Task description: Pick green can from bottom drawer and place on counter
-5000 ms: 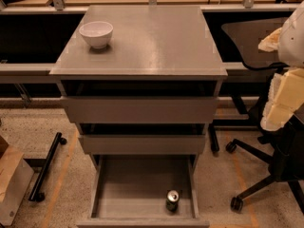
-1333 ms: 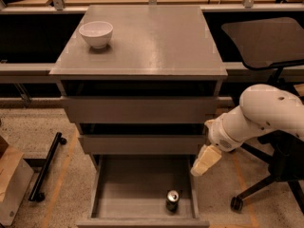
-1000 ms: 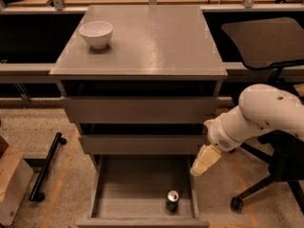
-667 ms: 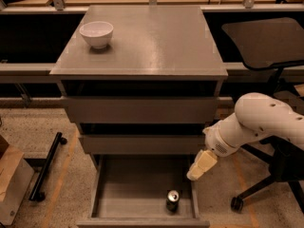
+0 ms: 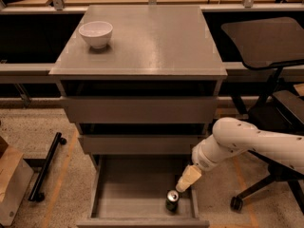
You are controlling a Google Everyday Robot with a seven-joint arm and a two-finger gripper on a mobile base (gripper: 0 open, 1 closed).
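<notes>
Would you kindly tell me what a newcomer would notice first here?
A white arm reaches in from the right, its gripper hanging just above and right of the green can, which stands upright near the front right of the open bottom drawer. A white bowl sits on the left side of the counter.

I see my cream gripper [image 5: 183, 186] at one o'clock from the silver-topped green can [image 5: 172, 201]; bottom drawer [image 5: 128, 194] and counter [image 5: 152, 37] plain grey, bowl [image 5: 96, 33] white, arm [image 5: 247, 142] white.
</notes>
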